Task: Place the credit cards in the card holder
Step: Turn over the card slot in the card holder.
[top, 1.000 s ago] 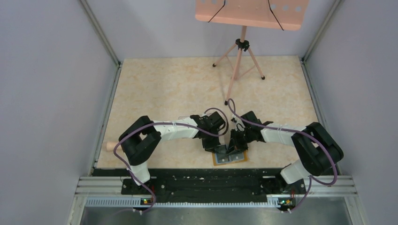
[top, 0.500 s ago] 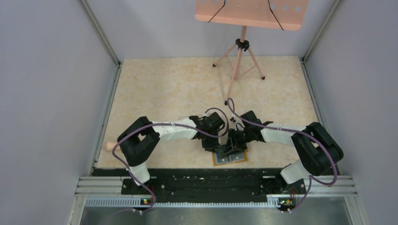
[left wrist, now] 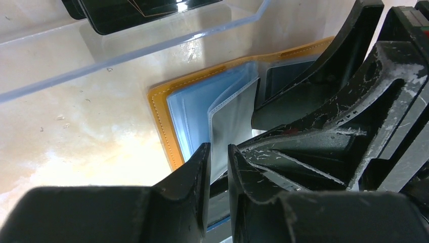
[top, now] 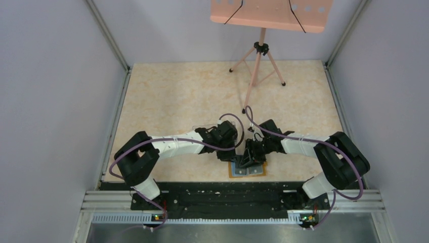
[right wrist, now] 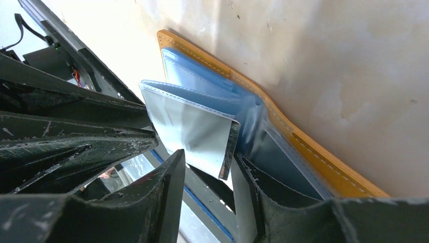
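Observation:
The orange card holder point(top: 256, 171) lies open near the table's front edge, its blue-grey sleeves point(left wrist: 202, 109) fanned up. One raised sleeve point(right wrist: 189, 126) holds a dark credit card, whose edge point(right wrist: 230, 148) shows at the sleeve's end. My right gripper point(right wrist: 208, 157) is open around that end, and the card's edge lies against one finger. My left gripper point(left wrist: 218, 148) stands just beside it, over the holder's left half. Its jaws are only a narrow slit apart, with a sleeve's edge showing in the slit. More dark credit cards point(left wrist: 136, 10) lie in the clear box point(left wrist: 152, 50).
The clear plastic box sits just behind the card holder. A pink music stand point(top: 260, 50) on a tripod stands at the back of the table. The black base rail point(top: 227, 195) runs close in front of the holder. Grey walls close in both sides.
My right gripper has opened and let go of the card, which stays in the sleeve. The left arm's elbow has swung left and nearer, and its jaws have narrowed a little.

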Action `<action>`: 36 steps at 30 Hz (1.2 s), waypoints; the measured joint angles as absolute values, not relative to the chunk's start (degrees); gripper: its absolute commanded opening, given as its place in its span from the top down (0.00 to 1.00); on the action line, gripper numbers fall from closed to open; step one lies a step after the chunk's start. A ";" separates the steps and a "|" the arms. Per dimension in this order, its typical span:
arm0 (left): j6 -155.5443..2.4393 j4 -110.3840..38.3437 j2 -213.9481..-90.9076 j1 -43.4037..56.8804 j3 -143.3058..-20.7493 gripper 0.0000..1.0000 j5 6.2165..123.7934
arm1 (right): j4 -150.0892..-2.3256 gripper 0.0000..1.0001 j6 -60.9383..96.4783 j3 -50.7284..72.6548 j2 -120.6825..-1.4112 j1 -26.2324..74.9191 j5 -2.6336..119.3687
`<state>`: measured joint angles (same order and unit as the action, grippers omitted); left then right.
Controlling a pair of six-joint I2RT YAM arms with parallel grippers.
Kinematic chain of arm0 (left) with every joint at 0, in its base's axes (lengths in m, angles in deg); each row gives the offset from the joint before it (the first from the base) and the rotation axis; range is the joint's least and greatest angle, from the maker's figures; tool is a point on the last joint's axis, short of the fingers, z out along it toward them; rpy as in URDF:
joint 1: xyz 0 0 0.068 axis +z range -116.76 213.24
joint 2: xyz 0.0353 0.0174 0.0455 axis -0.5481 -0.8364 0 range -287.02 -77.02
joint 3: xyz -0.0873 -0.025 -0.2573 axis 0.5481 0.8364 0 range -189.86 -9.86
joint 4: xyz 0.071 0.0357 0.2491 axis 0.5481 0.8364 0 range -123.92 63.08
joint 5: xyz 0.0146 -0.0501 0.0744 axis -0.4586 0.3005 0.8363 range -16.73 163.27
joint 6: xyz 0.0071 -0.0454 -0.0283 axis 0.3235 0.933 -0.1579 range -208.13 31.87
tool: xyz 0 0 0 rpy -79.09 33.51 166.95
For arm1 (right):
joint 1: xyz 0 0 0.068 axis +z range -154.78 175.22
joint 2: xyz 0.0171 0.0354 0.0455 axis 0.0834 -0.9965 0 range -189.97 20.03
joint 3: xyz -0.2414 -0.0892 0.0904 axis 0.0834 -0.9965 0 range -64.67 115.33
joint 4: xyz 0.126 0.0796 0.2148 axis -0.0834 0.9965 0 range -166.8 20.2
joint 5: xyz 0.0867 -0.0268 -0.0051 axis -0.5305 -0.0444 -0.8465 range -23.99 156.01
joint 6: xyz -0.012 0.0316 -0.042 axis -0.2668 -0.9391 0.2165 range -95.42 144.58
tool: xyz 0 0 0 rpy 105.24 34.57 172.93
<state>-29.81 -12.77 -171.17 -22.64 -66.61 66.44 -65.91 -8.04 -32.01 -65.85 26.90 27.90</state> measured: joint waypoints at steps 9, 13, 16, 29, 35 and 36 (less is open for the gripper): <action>-30.77 -13.40 -171.17 -22.64 -66.63 0.82 66.00 | -66.06 0.47 -8.69 -31.96 -65.18 26.92 26.90; -31.01 -13.93 -171.15 -22.64 -66.61 0.85 65.82 | -65.84 0.42 -9.11 -31.96 -64.59 26.92 26.92; -30.86 -15.20 -171.15 -22.77 -66.37 0.86 65.52 | -65.84 0.38 -9.74 -31.98 -64.10 26.94 26.87; -29.44 -20.42 -170.17 -22.31 -63.40 0.84 64.88 | -71.50 0.22 -13.17 -35.83 -60.24 26.90 25.74; -28.28 -23.22 -170.19 -21.81 -62.17 0.79 62.98 | -72.95 0.21 -13.76 -37.51 -58.20 26.90 25.56; -27.88 -24.55 -170.19 -21.66 -61.43 0.79 62.39 | -73.08 0.21 -13.87 -37.73 -58.01 26.90 25.56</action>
<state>-27.88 -24.55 -170.19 -21.66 -61.43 62.39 -73.08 -13.87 -37.73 -58.01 26.90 25.56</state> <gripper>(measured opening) 0.199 0.786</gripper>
